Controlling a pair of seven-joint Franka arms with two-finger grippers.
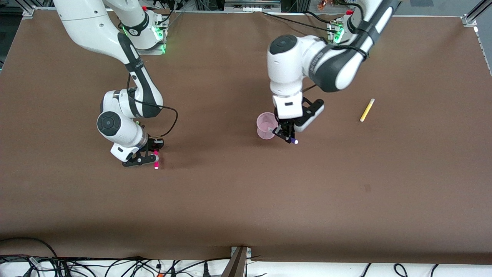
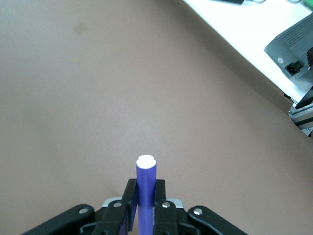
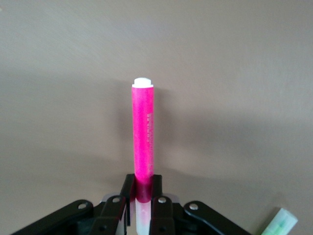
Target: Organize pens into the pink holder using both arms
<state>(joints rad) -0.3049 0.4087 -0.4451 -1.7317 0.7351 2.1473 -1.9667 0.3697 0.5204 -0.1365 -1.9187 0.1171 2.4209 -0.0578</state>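
The pink holder [image 1: 265, 125] stands upright near the table's middle. My left gripper [image 1: 286, 135] is over the table just beside the holder's rim, shut on the purple pen [image 1: 293, 140]. In the left wrist view the purple pen [image 2: 145, 181] sticks out between the fingers of the gripper [image 2: 145, 190]. My right gripper [image 1: 148, 157] is low over the table toward the right arm's end, shut on the magenta-pink pen [image 1: 156, 161]. The right wrist view shows that pen [image 3: 144, 137] gripped near its pale end by the gripper [image 3: 142, 185]. The green pen [image 3: 281, 221] lies close by.
The yellow pen [image 1: 367, 110] lies on the brown table [image 1: 246, 200] toward the left arm's end. Cables and a metal post run along the table edge nearest the front camera [image 1: 238, 261].
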